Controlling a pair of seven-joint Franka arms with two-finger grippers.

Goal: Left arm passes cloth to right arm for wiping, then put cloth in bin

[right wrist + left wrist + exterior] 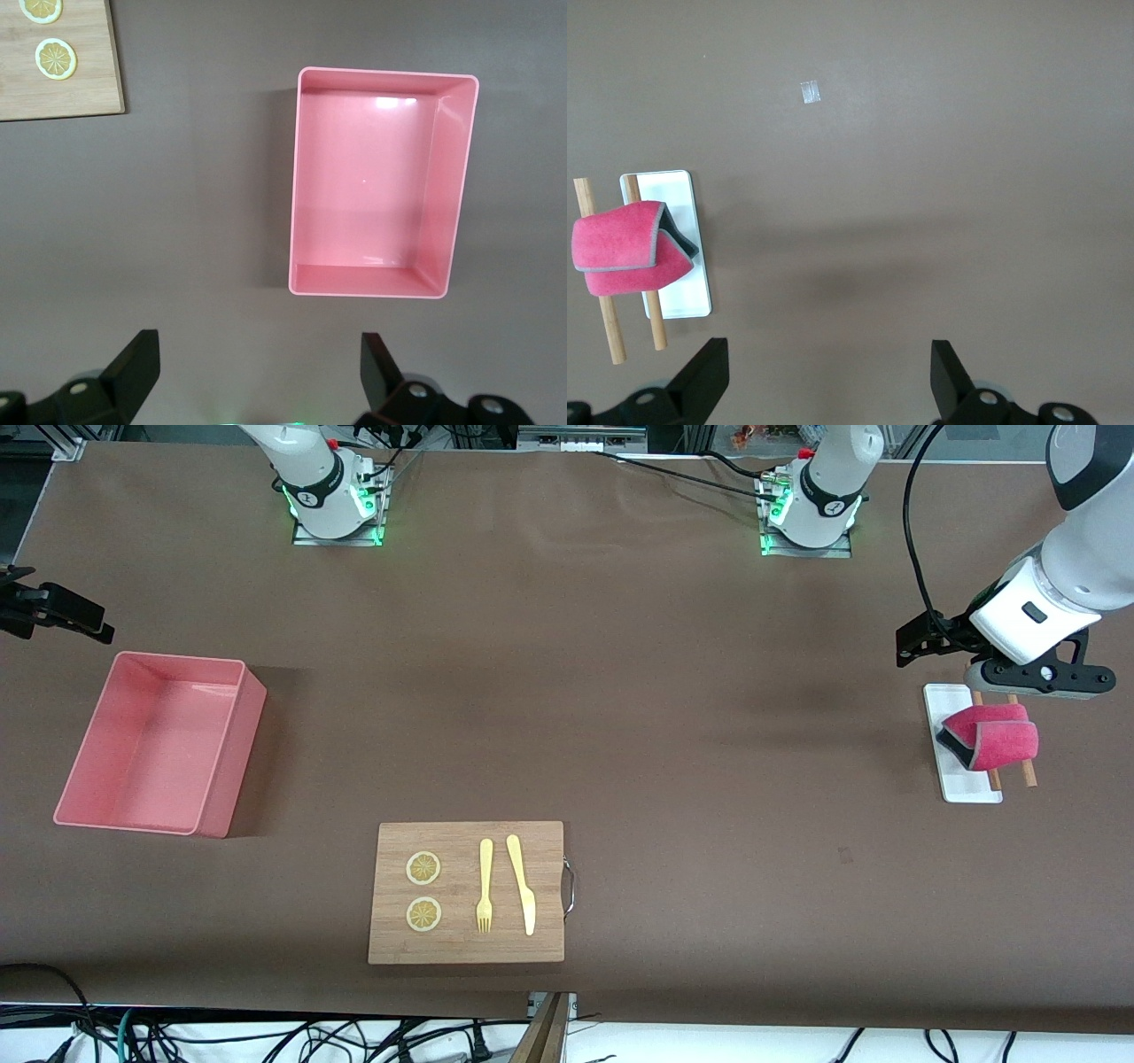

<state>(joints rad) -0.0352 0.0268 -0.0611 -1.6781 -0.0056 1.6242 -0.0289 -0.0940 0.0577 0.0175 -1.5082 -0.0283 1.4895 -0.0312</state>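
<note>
The magenta-pink cloth point(992, 740) hangs folded over two wooden rods point(1028, 772) that lie across a small white tray point(970, 788) at the left arm's end of the table. My left gripper point(1035, 680) hovers over the table by the tray's end that is farther from the front camera. In the left wrist view it point(828, 381) is open and empty over bare table, apart from the cloth point(625, 248) and tray point(678, 292). The salmon-pink bin point(159, 744) stands empty at the right arm's end. My right gripper point(260, 376) is open and empty, high over the table beside the bin point(381, 190); the front view shows it at its left edge.
A wooden cutting board point(467, 948) with two lemon slices point(423, 868), a yellow fork point(485, 886) and a knife point(523, 886) lies near the front camera's edge; its corner shows in the right wrist view point(80, 88). My black right gripper point(53, 611) juts in beside the bin.
</note>
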